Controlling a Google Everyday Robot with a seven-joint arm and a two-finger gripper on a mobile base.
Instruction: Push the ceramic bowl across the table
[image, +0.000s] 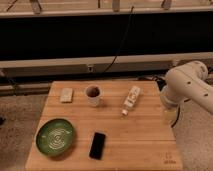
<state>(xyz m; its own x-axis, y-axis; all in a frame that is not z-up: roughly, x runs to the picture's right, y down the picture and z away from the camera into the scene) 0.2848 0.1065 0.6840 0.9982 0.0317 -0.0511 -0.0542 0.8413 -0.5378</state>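
Observation:
The green ceramic bowl (55, 136) with pale rings inside sits on the light-wood table (135, 145) near its front left corner. My white arm (187, 86) reaches in from the right. Its gripper (170, 116) hangs down just off the table's right edge, about level with the table's middle and far from the bowl. The gripper's lower part shows faintly below the arm's white body. Nothing is seen held in it.
A small white cup (93, 95) with a dark inside stands at the table's back middle. A pale block (66, 94) lies to its left, a white bottle (131, 99) lies to its right. A black phone (97, 145) lies just right of the bowl. A dark mark (169, 159) sits near the front right corner.

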